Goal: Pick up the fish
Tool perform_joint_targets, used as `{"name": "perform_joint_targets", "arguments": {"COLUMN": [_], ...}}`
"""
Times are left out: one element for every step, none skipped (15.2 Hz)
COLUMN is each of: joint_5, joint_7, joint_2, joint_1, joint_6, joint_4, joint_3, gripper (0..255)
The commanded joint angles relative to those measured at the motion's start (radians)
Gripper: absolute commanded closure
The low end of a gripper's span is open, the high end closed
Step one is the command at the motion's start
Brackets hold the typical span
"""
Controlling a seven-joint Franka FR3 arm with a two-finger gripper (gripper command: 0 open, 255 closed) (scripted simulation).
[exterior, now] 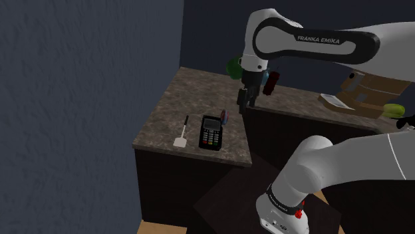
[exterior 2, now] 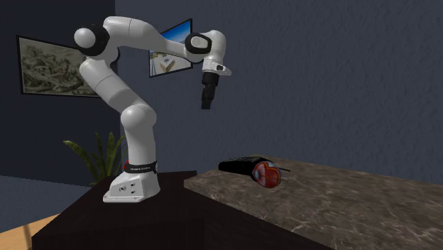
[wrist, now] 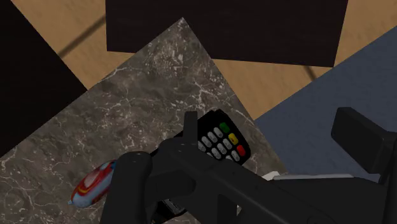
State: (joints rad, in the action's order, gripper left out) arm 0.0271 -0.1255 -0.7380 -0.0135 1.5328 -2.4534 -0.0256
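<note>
Reading the shoulder view from its left: a white spatula lies near the desk's front edge. Next along, toward the front corner, sits a black card terminal. Right by the terminal's far end is the fish, small, red and blue, lying flat close to the desk's side edge, the one nearest my stand. I can't say whether fish and terminal touch. Further right, the pincer hangs high above that side edge, well clear of the top. I cannot tell whether it is open or closed, but the fish lies on the desk, so nothing is gripped.

I judge this the approach step, with the grasp not yet begun. Next I need the pincer centred over the fish and opened wide. I'd line it across the narrow body, then go straight down, keeping off the terminal alongside.
</note>
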Motion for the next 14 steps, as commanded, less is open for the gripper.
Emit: {"name": "perform_joint_targets", "arguments": {"joint_5": [0.0,0.0,0.001,0.002,0.002,0.003,0.005,0.006,0.007,0.008,0.009,0.011,0.012,0.013], "joint_7": [0.0,0.02,0.04,0.059,0.079,0.099,0.118,0.137,0.156,0.174,0.193,0.211,0.229,0.247], "joint_2": [0.0,0.022,0.046,0.07,0.095,0.121,0.148,0.176,0.204,0.232,0.262,0.291,0.321,0.351], "joint_1": [0.0,-0.011,-0.022,-0.033,-0.044,-0.054,-0.065,-0.075,-0.086,-0.096,-0.106,-0.116,-0.126,-0.136], "joint_6": [0.0,0.04,0.08,0.12,0.159,0.198,0.236,0.274,0.312,0.349,0.385,0.421,0.456,0.49], "joint_4": [0.0,-0.008,-0.015,-0.021,-0.026,-0.029,-0.031,-0.032,-0.032,-0.03,-0.028,-0.024,-0.019,-0.014], "joint_3": [0.0,-0.002,-0.004,-0.006,-0.009,-0.012,-0.015,-0.018,-0.022,-0.025,-0.029,-0.034,-0.038,-0.043], "gripper": [0,0,0,0,0,0,0,0,0,0,0,0,0,0]}}
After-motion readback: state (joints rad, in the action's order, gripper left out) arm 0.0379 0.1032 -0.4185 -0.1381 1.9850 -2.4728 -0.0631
